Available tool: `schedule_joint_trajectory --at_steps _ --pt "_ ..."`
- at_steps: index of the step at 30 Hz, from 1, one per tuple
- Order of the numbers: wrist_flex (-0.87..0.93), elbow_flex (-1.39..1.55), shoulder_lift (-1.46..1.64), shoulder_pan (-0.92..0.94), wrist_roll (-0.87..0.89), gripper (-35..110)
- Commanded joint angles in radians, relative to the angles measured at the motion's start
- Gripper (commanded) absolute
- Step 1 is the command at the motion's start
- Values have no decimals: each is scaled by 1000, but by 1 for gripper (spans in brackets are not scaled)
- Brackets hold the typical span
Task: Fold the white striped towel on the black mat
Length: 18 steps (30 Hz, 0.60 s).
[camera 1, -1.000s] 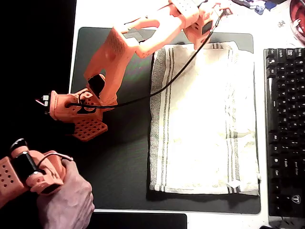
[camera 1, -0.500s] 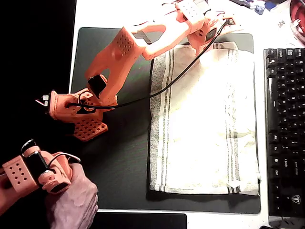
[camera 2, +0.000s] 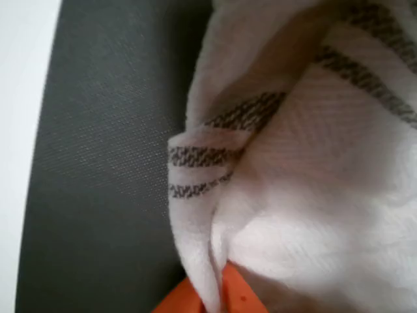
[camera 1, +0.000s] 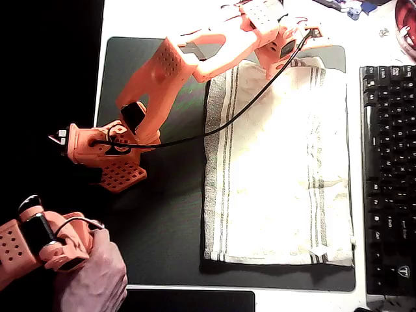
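The white striped towel (camera 1: pixel 279 162) lies flat on the right half of the black mat (camera 1: pixel 162 214), grey stripes running along its left and right sides. My orange arm reaches from its base to the towel's far edge, where the gripper (camera 1: pixel 304 44) sits over the top right part. In the wrist view the towel (camera 2: pixel 306 195) is bunched and lifted off the mat (camera 2: pixel 98 163). A fold of its striped edge runs down into the gripper (camera 2: pixel 218 293), which is shut on it. Two orange fingers show at the bottom.
A black keyboard (camera 1: pixel 389 169) lies right of the mat, close to the towel's right edge. The arm's base (camera 1: pixel 107 153) stands on the mat's left side. Its black cable (camera 1: pixel 221 120) crosses the towel's top left corner. Small items (camera 1: pixel 351 6) lie at the far right.
The gripper has moved a little to the right along the towel's far edge, and the arm's upper link has swung with it. The towel's body has stayed flat.
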Motion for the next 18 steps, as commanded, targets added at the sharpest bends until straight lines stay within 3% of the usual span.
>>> schedule_joint_trajectory --at_steps 1,18 --pt "-2 44 121 8 0 0" --pt "-5 262 526 104 49 0"
